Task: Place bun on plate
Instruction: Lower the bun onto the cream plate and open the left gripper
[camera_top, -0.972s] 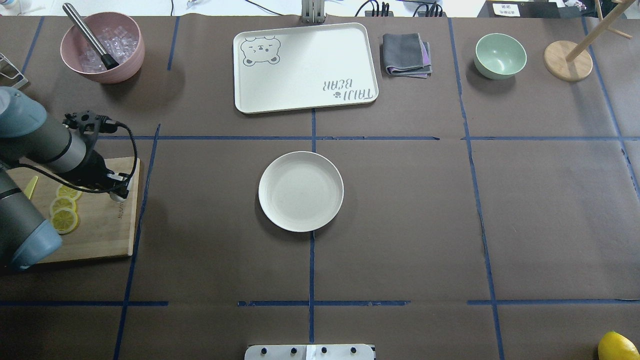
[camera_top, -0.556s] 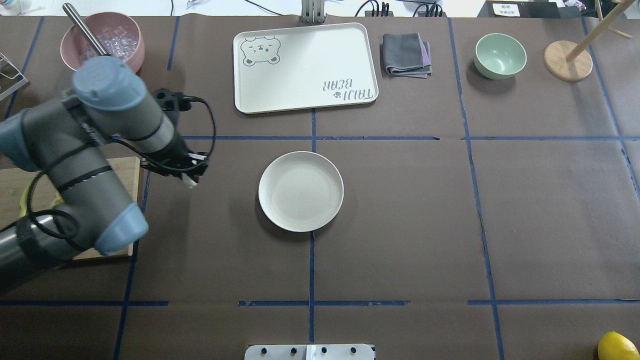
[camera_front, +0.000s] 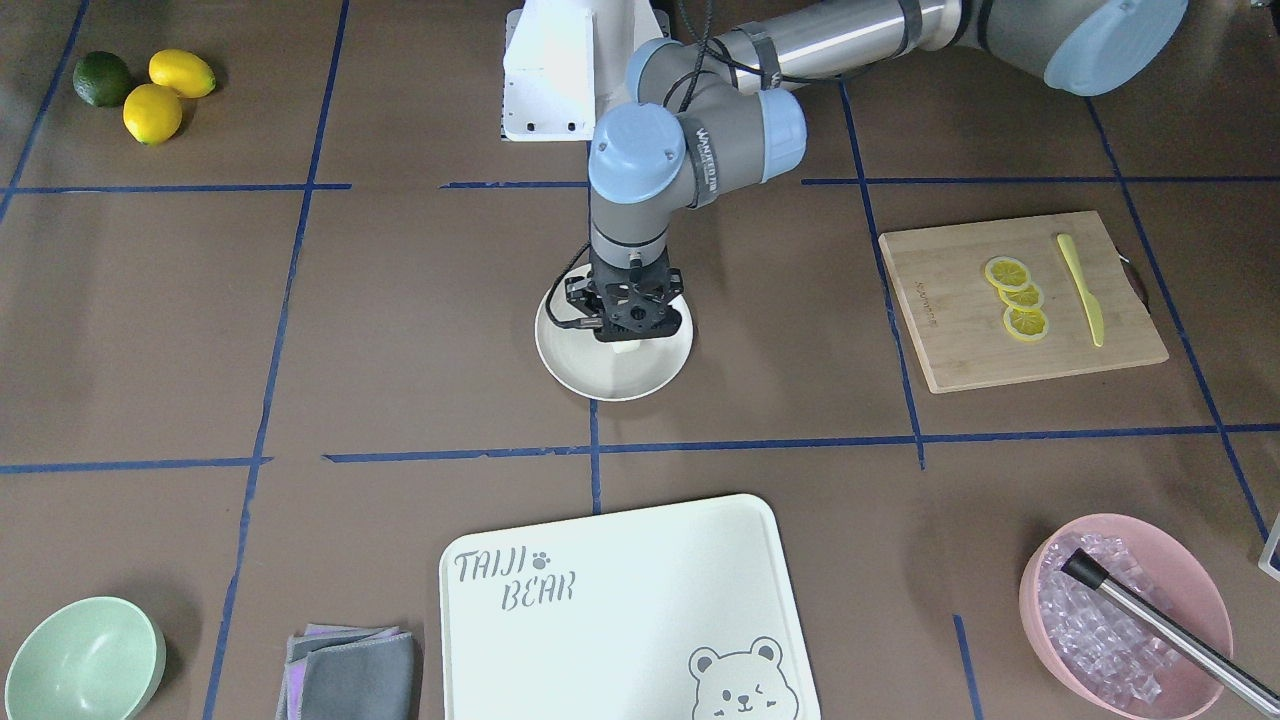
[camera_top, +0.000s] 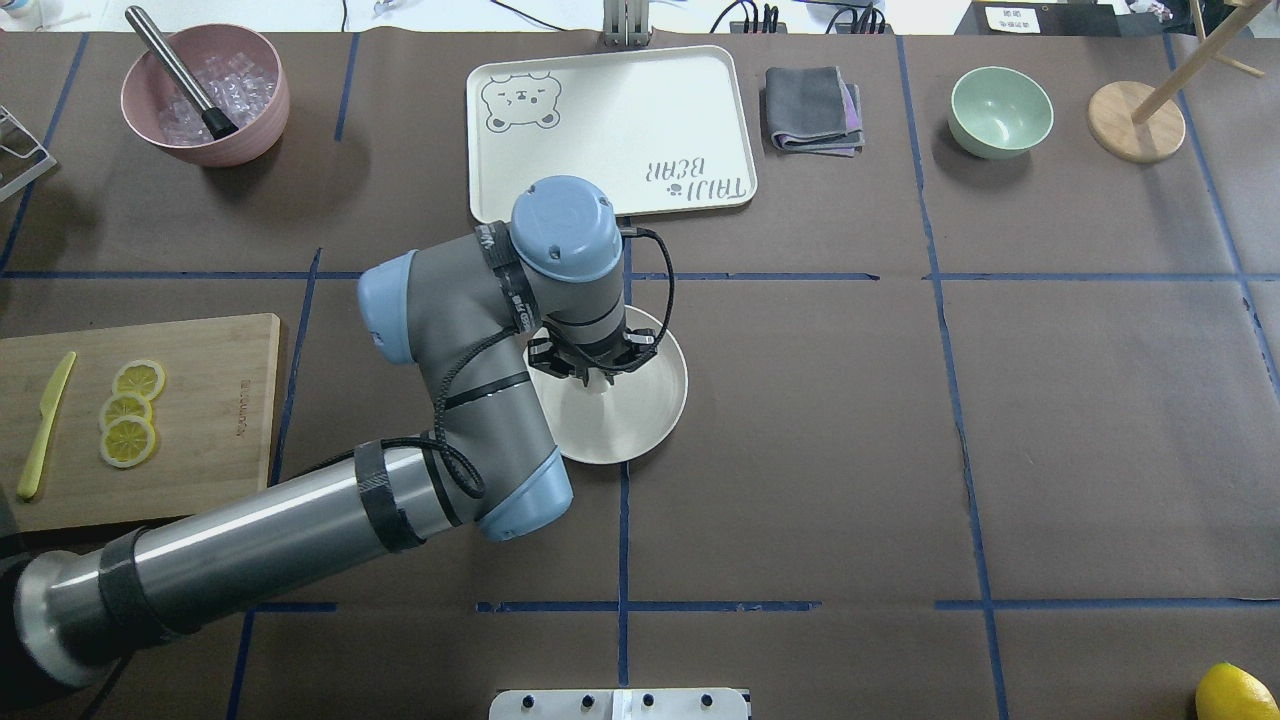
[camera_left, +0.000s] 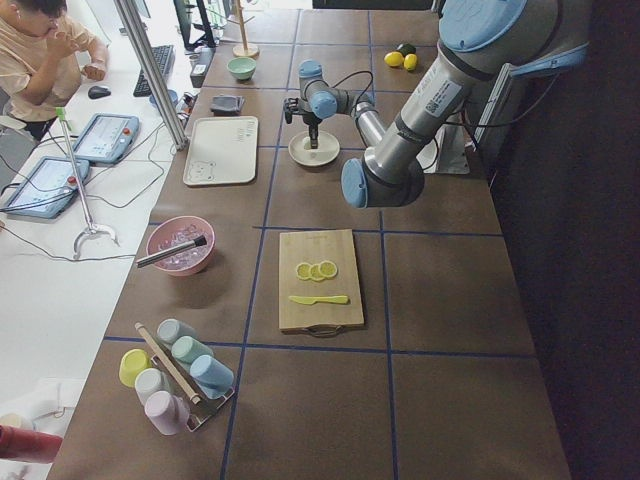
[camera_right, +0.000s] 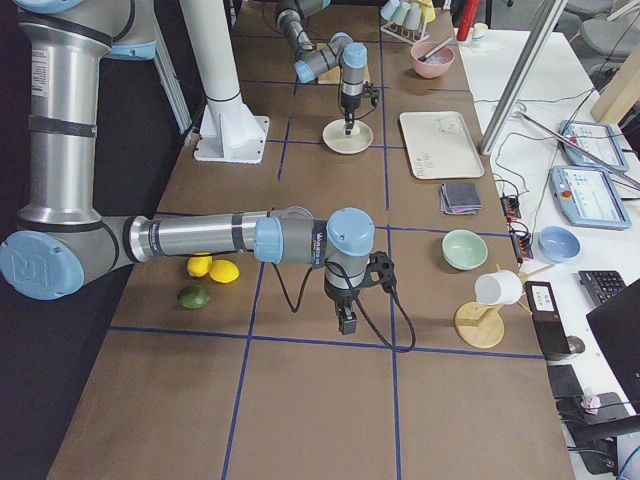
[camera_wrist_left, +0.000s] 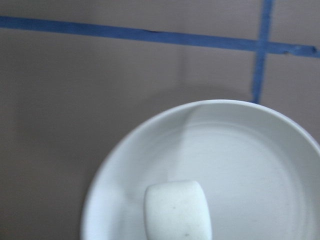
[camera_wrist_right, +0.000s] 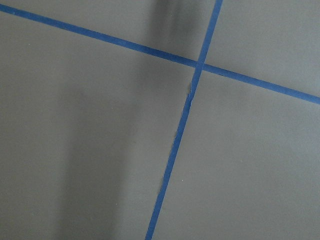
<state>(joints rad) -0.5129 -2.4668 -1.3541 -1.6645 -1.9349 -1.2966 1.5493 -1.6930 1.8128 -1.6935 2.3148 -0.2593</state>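
The cream-white plate (camera_top: 645, 425) sits at the table's centre. My left gripper (camera_top: 598, 378) points straight down over its far half and is shut on the bun. In the front-facing view the bun (camera_front: 627, 347) shows as a small white lump just below the left gripper (camera_front: 627, 335), over the plate (camera_front: 600, 378). The left wrist view has the bun (camera_wrist_left: 176, 210) at its bottom edge, above the plate (camera_wrist_left: 260, 165). I cannot tell whether the bun touches the plate. My right gripper (camera_right: 346, 322) hangs over bare table, seen only from the side; I cannot tell its state.
A wooden cutting board (camera_top: 210, 440) with lemon slices and a yellow knife lies at the left. A bear-printed tray (camera_top: 610, 135), a pink bowl of ice (camera_top: 205, 95), a folded cloth (camera_top: 812, 108) and a green bowl (camera_top: 1000, 110) line the far edge.
My left arm has swung from over the cutting board rightward to the plate, carrying the white bun. The plate has not moved.
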